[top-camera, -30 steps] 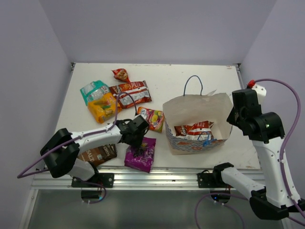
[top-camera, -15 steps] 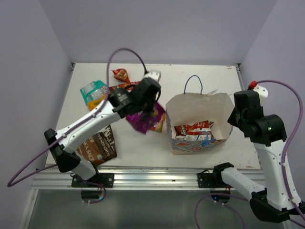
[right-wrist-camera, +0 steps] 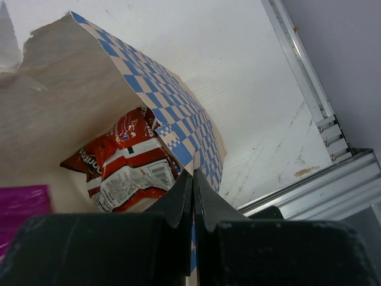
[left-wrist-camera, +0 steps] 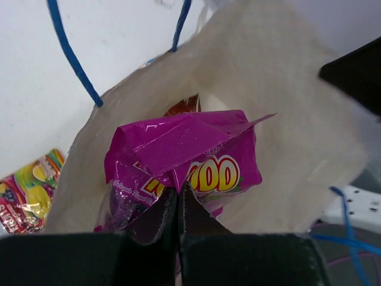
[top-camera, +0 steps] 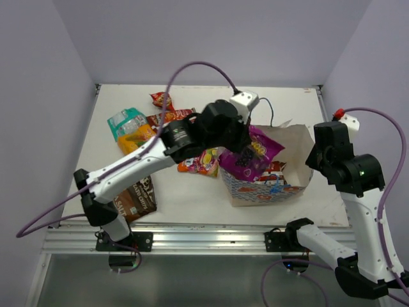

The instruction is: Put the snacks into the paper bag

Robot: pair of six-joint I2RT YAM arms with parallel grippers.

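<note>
L gripper (left-wrist-camera: 178,192) is clamping crinkly purple foil packet (left-wrist-camera: 196,149), holding it just ahead, over large white paper bag (left-wrist-camera: 297,113); R gripper (right-wrist-camera: 192,179) is pinching bag rim.

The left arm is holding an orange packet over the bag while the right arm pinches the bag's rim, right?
Not orange: the packet is purple, as the left wrist view shows. The left jaws do hold it over the bag, and the right jaws pinch its rim.
</note>
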